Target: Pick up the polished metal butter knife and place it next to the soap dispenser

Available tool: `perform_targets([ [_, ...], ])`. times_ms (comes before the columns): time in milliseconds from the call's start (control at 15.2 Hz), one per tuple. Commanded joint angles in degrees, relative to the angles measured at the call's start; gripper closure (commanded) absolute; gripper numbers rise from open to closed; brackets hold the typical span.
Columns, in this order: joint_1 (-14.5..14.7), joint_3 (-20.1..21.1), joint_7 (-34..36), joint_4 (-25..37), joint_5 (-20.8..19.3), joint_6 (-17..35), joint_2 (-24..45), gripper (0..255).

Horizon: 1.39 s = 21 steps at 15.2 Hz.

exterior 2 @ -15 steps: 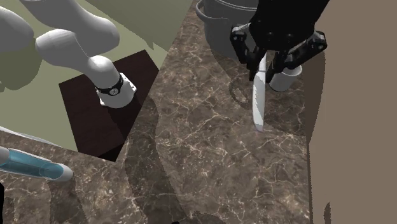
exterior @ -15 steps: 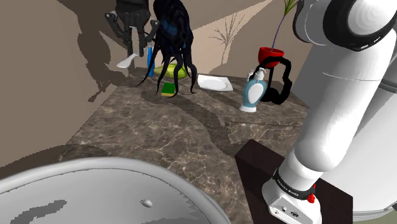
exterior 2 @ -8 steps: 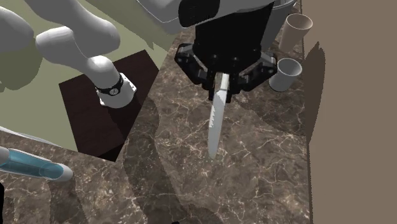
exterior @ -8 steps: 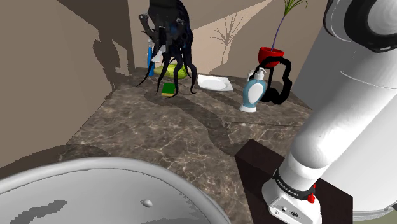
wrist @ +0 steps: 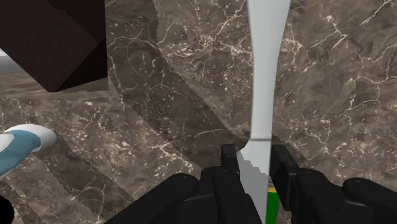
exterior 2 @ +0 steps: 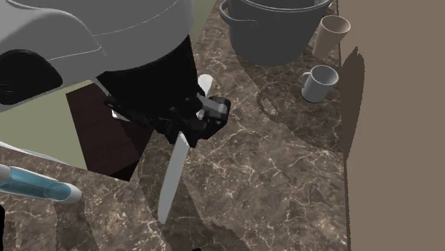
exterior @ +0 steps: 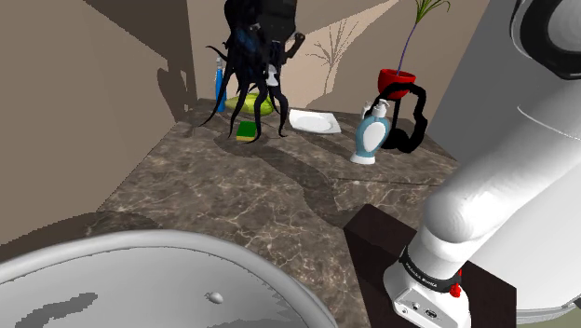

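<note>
Clamps the pale grey butter knife between the fingers of the black gripper, blade pointing down past the fingertips. Holds it in the air above the dark marble counter, apart from the blue-and-white soap dispenser standing at the shoulder view's right.

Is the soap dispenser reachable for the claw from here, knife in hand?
Likely yes: the claw, shut on the butter knife, hangs above the veined countertop, and bare stone lies between the knife and the soap dispenser.
</note>
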Motion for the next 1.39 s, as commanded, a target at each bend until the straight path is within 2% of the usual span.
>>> perform_targets([
  [0, -1.1, -1.7, -2.9, -0.9, 0.3, -0.1, -0.9, 255],
  [660, -6.8, -10.1, -17.1, -1.6, -0.6, -0.5, -1.2, 255],
  [1320, -12.5, -17.3, -29.8, 4.7, -2.4, -1.7, 4.6, 255],
])
